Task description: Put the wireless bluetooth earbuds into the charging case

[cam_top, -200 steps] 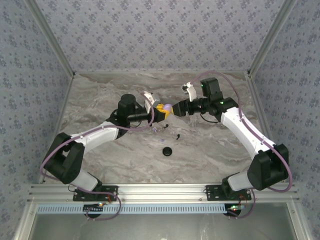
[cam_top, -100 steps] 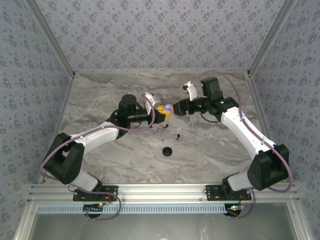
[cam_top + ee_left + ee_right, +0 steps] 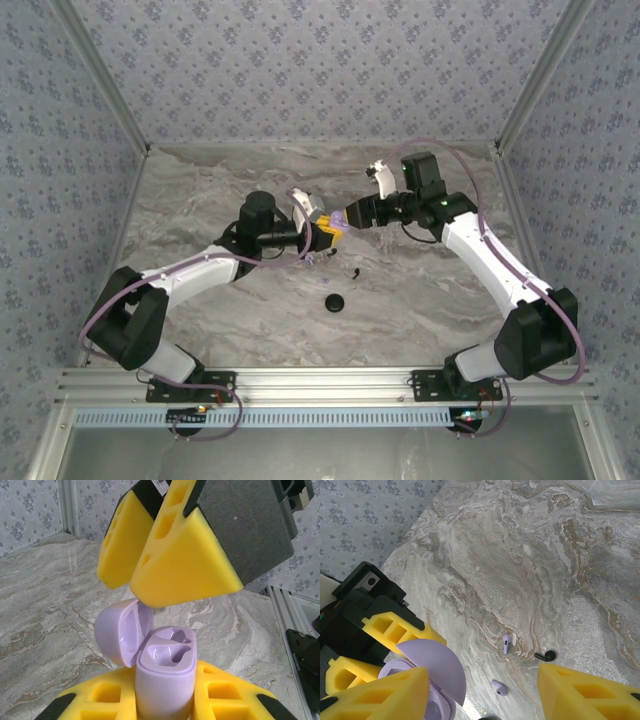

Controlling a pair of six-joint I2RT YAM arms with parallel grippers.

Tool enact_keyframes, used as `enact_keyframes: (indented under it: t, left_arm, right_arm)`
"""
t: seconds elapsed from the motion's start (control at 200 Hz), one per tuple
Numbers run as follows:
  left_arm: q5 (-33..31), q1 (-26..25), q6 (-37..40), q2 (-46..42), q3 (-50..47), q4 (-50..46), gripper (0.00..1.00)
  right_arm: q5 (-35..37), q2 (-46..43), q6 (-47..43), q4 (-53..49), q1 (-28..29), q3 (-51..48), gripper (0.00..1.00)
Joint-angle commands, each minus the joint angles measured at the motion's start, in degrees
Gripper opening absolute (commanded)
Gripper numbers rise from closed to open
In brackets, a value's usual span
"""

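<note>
Over the grey marble surface (image 3: 200, 190), your left claw (image 3: 320, 234) squeezes the open pale purple plastic charging case (image 3: 165, 680) upright so buds can drop in, your right claw (image 3: 347, 215) hangs open beside it, and tiny purple earbuds (image 3: 506, 642) lie loose below.

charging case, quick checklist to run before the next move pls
1. Open state of the charging case: ok, lid swung back.
2. Free wells: ok, both look empty.
3. Hold by the left gripper: ok, jaws shut on the case body.
4. Earbud in the right gripper: not ok, jaws open and empty.
5. Access to the lavender earbuds: ok, both lie bare on the table, apart from each other.
6. Which bud fits which well: cannot tell.
</note>
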Motion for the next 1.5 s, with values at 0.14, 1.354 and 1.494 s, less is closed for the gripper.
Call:
enact_keyframes:
  t: [0.14,1.354,1.494]
  left_arm:
    - [-1.75,1.30,-3.48,-2.38,-3.19,7.64,0.22]
    - [-8.77,2.96,-3.62,-19.92,-11.85,-0.68,0.22]
    - [-9.31,2.97,-3.18,-21.08,-12.02,-1.73,0.22]
  right_arm:
    - [5.54,-2.93,3.54,0.94,-0.75,-1.57,0.62]
    - [14.24,18.94,14.39,-0.49,14.69,-6.91,0.49]
    - [14.38,20.92,14.39,-0.48,15.98,-5.80,0.48]
